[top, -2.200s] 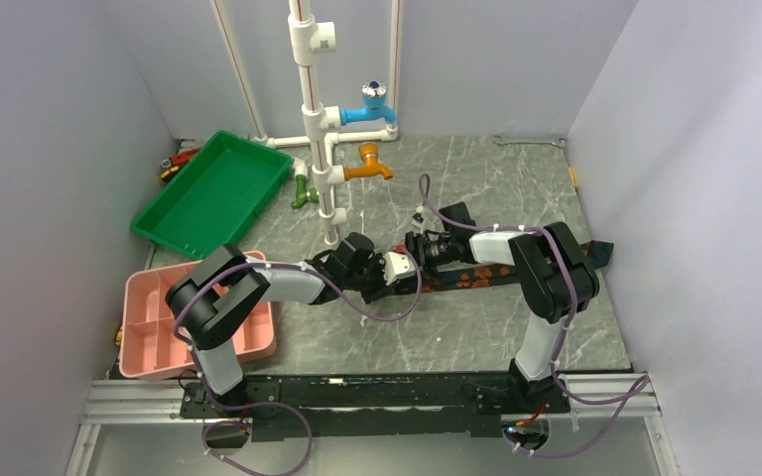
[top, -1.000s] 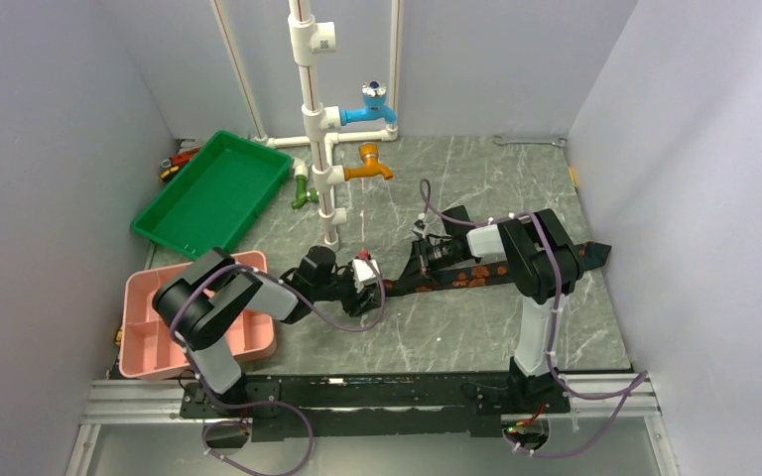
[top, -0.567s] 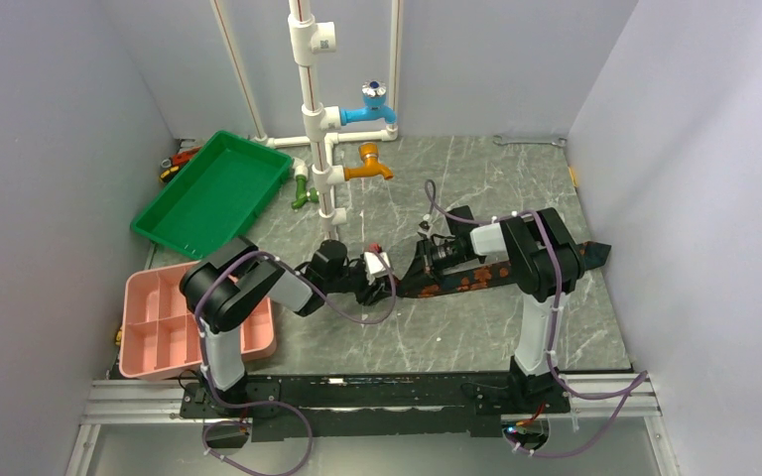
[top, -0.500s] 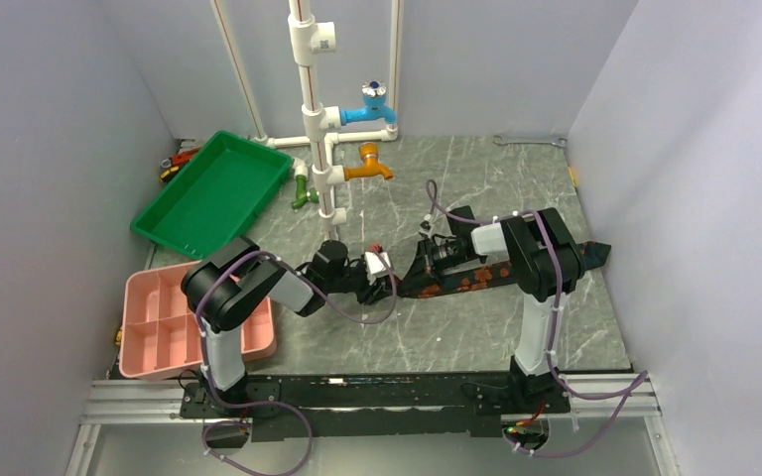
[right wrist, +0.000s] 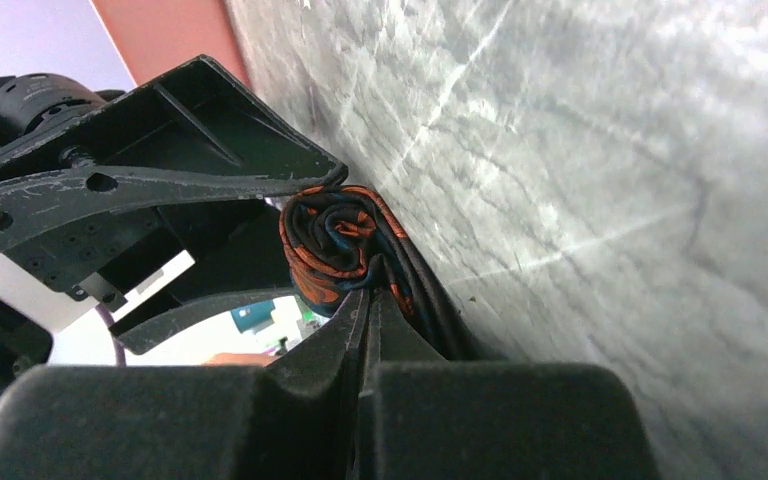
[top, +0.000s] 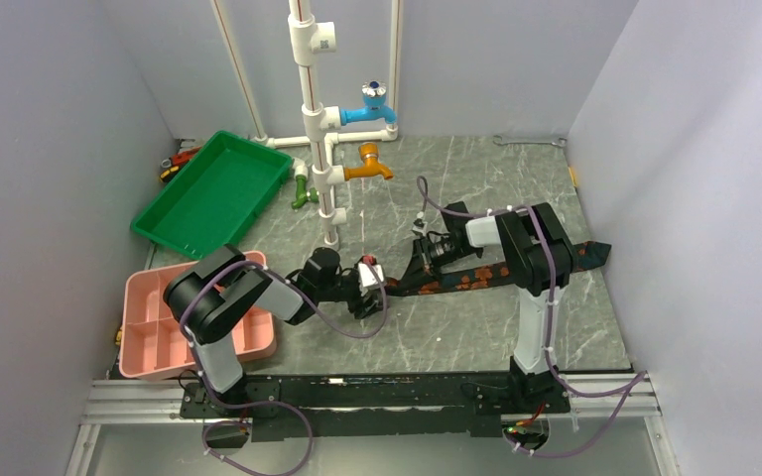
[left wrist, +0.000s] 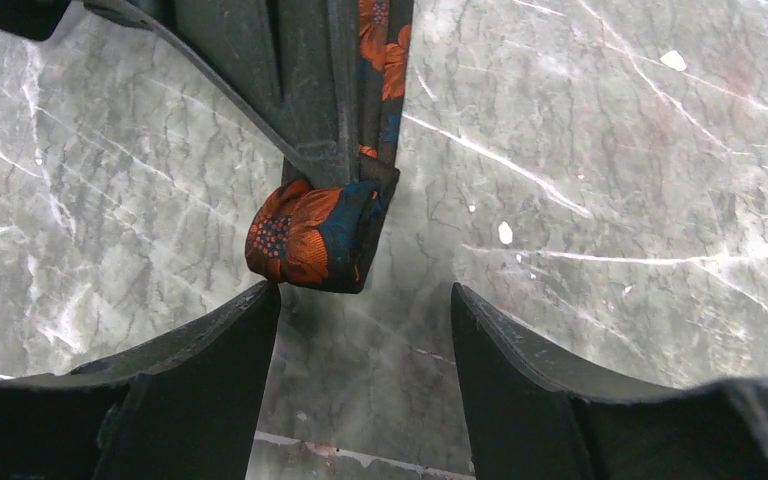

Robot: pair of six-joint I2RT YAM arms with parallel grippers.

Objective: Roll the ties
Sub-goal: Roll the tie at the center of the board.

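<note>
Clock readings are taken on the overhead view, with 12 at the back wall.

**Tie** (left wrist: 315, 235): It lies flat on the grey marble table (top: 456, 342). It runs from mid-table out toward 3 o'clock, angled a little toward 2. The outer end reaches the table's right edge, beyond the right arm. The 9 o'clock end is wound into a small tight coil, black with orange flowers. The unrolled length leads straight away from the coil.

**Right gripper** (right wrist: 365, 300): It comes in from 3 o'clock, low over the fabric. Its fingers are pressed together, with only a thin seam between them. The coil sits wound at their tips, so we read it as clamped on the tie's end.

**Left gripper** (left wrist: 365, 300): It comes in from 9 o'clock, facing the right one. Its fingers are spread wide with bare marble between them. The coil sits just ahead of the tips, nearer the left-hand finger. We cannot tell whether that finger touches it. In the right wrist view, one left finger reaches over the top of the coil.

**Surroundings:**
- A green tray (top: 213, 188) is at 10 o'clock.
- A pink divided tray (top: 149, 297) is at 8 o'clock, beside the left arm.
- A white pipe (top: 310, 89) stands at 12 o'clock, with a blue tap (top: 370, 103) above an orange tap (top: 369, 165).
- A wrench (top: 531, 142) lies at 1 o'clock by the back wall.
</note>
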